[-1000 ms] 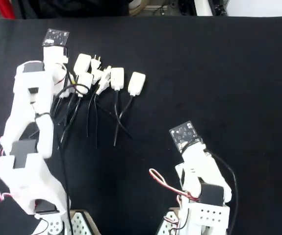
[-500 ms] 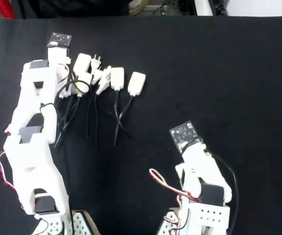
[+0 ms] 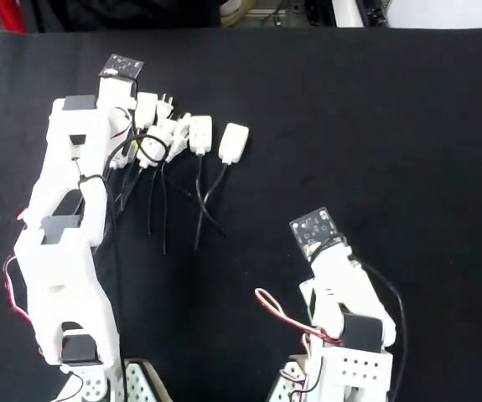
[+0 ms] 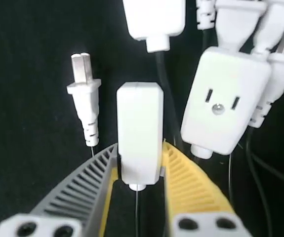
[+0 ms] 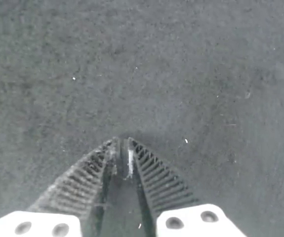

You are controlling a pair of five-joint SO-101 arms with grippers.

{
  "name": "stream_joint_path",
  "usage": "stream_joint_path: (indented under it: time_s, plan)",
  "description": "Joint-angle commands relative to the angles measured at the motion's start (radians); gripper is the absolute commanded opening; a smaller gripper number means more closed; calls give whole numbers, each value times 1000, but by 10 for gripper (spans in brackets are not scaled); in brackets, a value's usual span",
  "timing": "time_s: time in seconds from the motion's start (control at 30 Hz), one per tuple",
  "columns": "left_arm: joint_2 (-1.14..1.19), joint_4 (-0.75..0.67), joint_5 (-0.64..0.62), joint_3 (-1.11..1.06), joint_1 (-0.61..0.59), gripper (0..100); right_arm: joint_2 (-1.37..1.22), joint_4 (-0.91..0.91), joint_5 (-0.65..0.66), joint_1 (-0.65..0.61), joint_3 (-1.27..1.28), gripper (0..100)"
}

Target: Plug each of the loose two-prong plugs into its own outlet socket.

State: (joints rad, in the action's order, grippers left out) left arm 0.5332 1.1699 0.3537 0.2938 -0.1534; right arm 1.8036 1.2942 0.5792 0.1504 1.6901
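My left gripper [image 4: 139, 147] is shut on a white socket block [image 4: 139, 123] held end-on, with no prongs showing. On one side of it lies a loose two-prong plug [image 4: 85, 98]; on the other lies an outlet socket [image 4: 223, 103], face up. Beyond the held block lies another white block [image 4: 154, 17]. In the high view the left arm [image 3: 73, 167] stretches to the cluster of white plugs and sockets [image 3: 178, 130] at the table's far left. My right gripper [image 5: 122, 145] is shut on nothing, just above bare black cloth. Its arm [image 3: 341, 289] sits folded at the near right.
Black cords [image 3: 165, 201] trail from the cluster toward the near edge. Two more white blocks [image 3: 200, 134] [image 3: 234, 142] lie at the cluster's right end. The black table [image 3: 375, 126] is bare to the right of them.
The left arm has swung to the right, in toward the cluster, and the nearest white pieces have shifted slightly with it. The right arm has not moved.
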Motion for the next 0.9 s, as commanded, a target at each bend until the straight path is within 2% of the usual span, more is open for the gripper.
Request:
stream_joint_path:
  time_s: [0.0, 0.27, 0.5, 0.57, 0.7, 0.87]
  plan:
    - [-49, 58, 9, 87, 8, 42, 61, 11, 3, -6, -5, 32]
    - [-161, 356, 6, 254, 19, 30, 61, 11, 3, -5, -5, 32]
    - [-364, 571, 12, 222, 67, 30, 61, 11, 3, -5, -5, 32]
    - [-427, 589, 12, 142, 110, 30, 61, 11, 3, -5, -5, 32]
    - [-600, 575, 14, -151, 249, 30, 61, 11, 3, -5, -5, 32]
    - [-905, 414, 20, -567, 421, 30, 61, 11, 3, -5, -5, 32]
